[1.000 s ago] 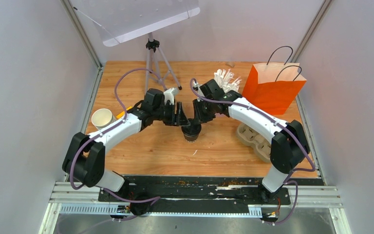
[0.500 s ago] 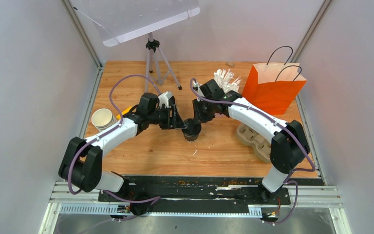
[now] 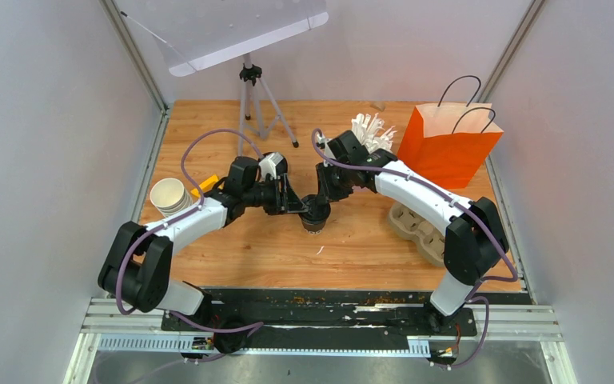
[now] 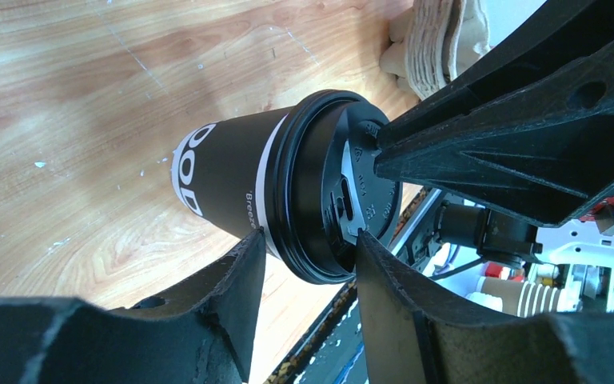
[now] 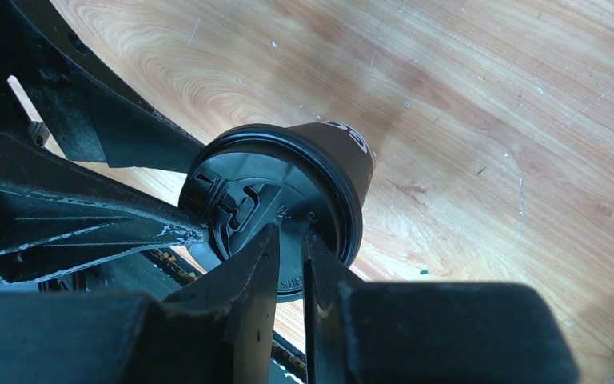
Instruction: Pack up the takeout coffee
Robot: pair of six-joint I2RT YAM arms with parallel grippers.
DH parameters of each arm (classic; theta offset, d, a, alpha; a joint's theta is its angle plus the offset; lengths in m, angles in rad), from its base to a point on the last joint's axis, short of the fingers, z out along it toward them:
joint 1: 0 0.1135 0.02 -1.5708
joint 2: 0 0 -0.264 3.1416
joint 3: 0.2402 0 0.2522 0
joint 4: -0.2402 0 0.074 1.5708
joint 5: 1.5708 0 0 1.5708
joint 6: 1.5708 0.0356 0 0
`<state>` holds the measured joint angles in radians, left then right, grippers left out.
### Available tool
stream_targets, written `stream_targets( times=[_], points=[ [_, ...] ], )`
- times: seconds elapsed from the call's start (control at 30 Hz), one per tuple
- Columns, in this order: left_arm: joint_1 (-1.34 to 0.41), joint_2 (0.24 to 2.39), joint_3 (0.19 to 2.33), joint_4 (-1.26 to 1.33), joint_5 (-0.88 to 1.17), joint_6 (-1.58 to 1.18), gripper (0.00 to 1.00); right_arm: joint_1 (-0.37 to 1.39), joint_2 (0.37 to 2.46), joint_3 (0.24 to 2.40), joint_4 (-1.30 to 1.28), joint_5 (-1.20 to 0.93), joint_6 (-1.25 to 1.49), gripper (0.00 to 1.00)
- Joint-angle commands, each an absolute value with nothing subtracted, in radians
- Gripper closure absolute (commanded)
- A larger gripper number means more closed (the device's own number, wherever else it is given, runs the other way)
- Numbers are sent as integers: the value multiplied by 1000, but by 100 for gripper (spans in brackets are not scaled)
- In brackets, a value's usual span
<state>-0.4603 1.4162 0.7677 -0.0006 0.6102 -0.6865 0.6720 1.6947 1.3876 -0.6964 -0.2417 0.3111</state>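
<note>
The left end effector (image 4: 310, 240) has swung in on the takeout coffee cup (image 4: 224, 176), upright mid-counter (image 3: 352, 248). Its jaws bracket the black lid (image 4: 320, 160), though a firm grip cannot be told. The right end effector (image 5: 292, 240), narrow, pinches the lid's rim. White lettering on the dark cup reads "OOD" and "Breeze".

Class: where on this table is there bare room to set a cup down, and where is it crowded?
Free: the near wood strip between the black lidded cup and the near table edge; the back-left corner beside the tripod. Crowded: mid-table, where left gripper and right gripper meet at the cup; the right side, with orange bag, pulp tray, straws.
</note>
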Motion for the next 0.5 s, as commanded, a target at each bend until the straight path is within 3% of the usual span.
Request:
stream_targets(
  times=[0.0,0.47],
  points=[
    [-460,1439,750,21,584,-697,49,675,1690,1349,-712,-219,286,82],
    [-461,1455,703,-133,448,-619,55,669,1682,1296,-705,-212,282,82]
  ],
)
